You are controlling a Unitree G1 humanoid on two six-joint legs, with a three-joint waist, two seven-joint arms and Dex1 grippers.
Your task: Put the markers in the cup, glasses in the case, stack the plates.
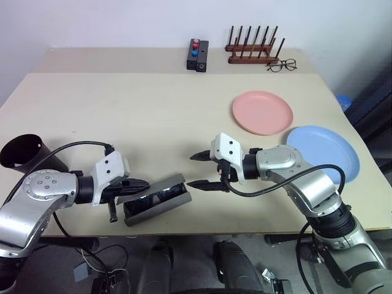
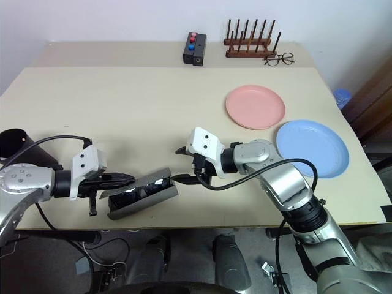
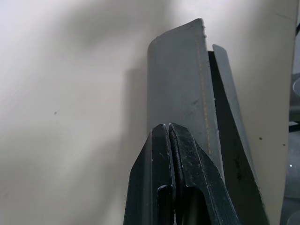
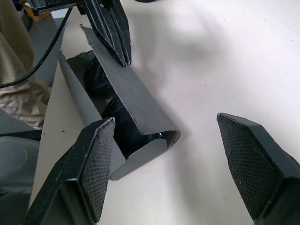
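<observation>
The grey case [image 1: 157,199] lies near the table's front edge, its lid partly lowered. The black glasses [image 4: 117,119] lie inside it. My left gripper [image 1: 139,184] is shut, and its joined fingertips [image 3: 168,133] rest on top of the lid. My right gripper [image 1: 205,170] hangs open just right of the case's end, nothing between its fingers. The black cup [image 1: 23,154] stands upright at the far left edge. The pink plate [image 1: 262,112] and the blue plate [image 1: 323,151] sit side by side on the right, not stacked. The markers are out of view.
At the back stand a wooden rack [image 1: 254,49], thin-framed spectacles [image 1: 282,64] and a black box with red and blue buttons [image 1: 197,55]. The case sits close to the table's front edge [image 1: 202,231].
</observation>
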